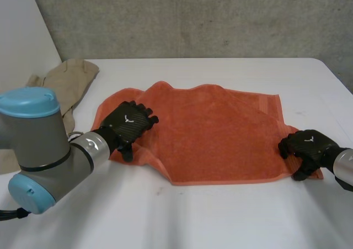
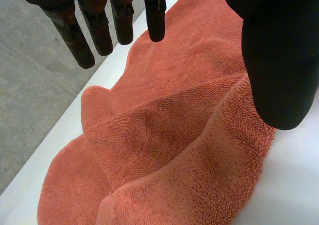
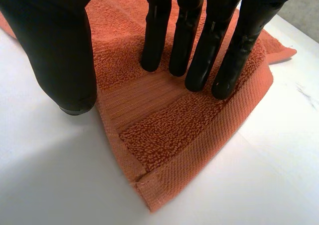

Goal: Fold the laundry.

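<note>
Nearest the camera in the head view, the left arm's (image 1: pixel 38 149) big grey joint covers the near left part of the white table (image 1: pixel 182 216) and hides the lower part of a beige cloth (image 1: pixel 69 83). The right hand (image 1: pixel 306 146) sits on the near right corner of the orange towel (image 1: pixel 215 133), its arm cut off at the edge. From above its fingers are hard to read. Its wrist view shows them straight, tips (image 3: pixel 199 75) pressed on the towel's woven band. The thumb is down on bare table just beside the hem, grasping nothing. The left hand (image 1: pixel 128 122) lies over the towel's left edge and hides the cloth under it. Its wrist view shows straight, spread fingers (image 2: pixel 99 35) clear above rumpled, doubled-over folds, with nothing held. The towel lies spread across the middle of the table. A grey concrete wall (image 1: pixel 193 17) stands behind the far edge.
</note>
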